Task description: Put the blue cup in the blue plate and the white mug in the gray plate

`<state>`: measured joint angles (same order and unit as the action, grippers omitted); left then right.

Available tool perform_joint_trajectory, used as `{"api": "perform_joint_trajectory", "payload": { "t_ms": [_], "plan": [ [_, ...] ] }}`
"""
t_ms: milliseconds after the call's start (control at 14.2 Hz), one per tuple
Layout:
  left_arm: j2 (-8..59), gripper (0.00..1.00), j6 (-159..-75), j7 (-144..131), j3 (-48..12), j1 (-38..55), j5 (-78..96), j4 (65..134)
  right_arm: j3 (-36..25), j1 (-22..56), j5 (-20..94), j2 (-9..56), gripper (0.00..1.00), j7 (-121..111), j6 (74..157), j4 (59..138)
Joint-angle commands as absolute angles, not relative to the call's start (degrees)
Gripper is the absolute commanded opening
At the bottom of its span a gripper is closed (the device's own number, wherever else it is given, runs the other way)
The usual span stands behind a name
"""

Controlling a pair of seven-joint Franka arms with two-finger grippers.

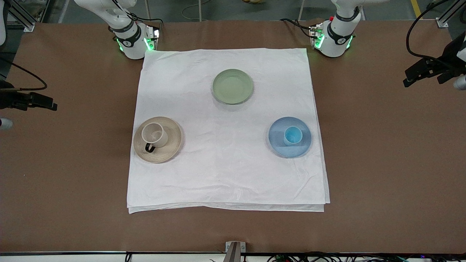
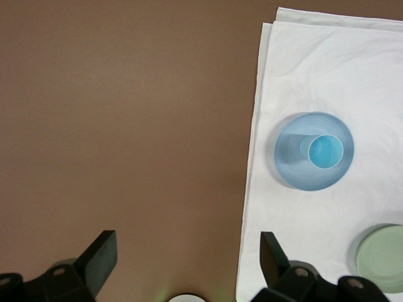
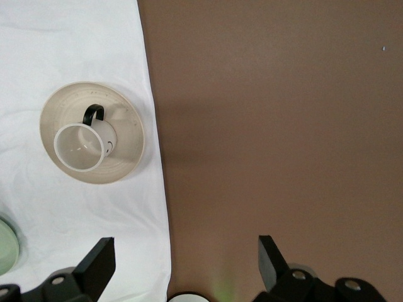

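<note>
The blue cup (image 1: 292, 135) stands upright on the blue plate (image 1: 277, 145), toward the left arm's end of the white cloth; both show in the left wrist view, cup (image 2: 325, 151) on plate (image 2: 291, 170). The white mug (image 1: 154, 134) stands upright on the gray plate (image 1: 174, 145), its black handle toward the front camera; the right wrist view shows mug (image 3: 80, 146) and plate (image 3: 129, 154). My left gripper (image 1: 413, 74) (image 2: 189, 245) is open and empty over bare table at the left arm's end. My right gripper (image 1: 40, 101) (image 3: 186, 248) is open and empty at the right arm's end.
A green plate (image 1: 232, 86) lies empty on the white cloth (image 1: 225, 174), nearer the robot bases than the other two plates. It shows at the edge of the left wrist view (image 2: 383, 258). Brown table (image 1: 382, 163) surrounds the cloth.
</note>
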<state>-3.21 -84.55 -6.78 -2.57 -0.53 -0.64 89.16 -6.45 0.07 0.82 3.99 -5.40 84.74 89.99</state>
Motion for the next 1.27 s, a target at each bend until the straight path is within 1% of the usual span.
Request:
{"api": "perform_joint_trajectory", "payload": {
  "t_ms": [0,281,492,844,1195],
  "plan": [
    [-4.66,1.00,-84.73,-6.42,-2.81,-0.88,0.44,90.09,-5.62,-0.44,-0.62,-5.17,1.00,-5.98,87.80,99.57],
    [-4.57,1.00,-84.99,-6.50,-2.81,-0.79,0.53,89.83,-5.62,-1.14,-1.41,-7.99,1.00,-6.06,86.40,99.76],
    [-4.57,1.00,-84.99,-6.68,-2.81,-0.79,0.53,89.65,-5.54,-1.23,-1.49,-8.09,1.00,-6.15,86.66,99.58],
    [-3.52,1.00,-84.90,-6.15,-2.73,-0.70,0.44,88.43,-2.81,-1.41,-3.78,-8.00,1.00,-6.59,87.63,98.26],
    [-3.25,1.00,-84.73,-6.50,-2.72,-0.53,-0.17,87.80,-2.55,-1.58,-1.07,-8.26,1.00,-6.24,88.06,98.26]
  ]
}}
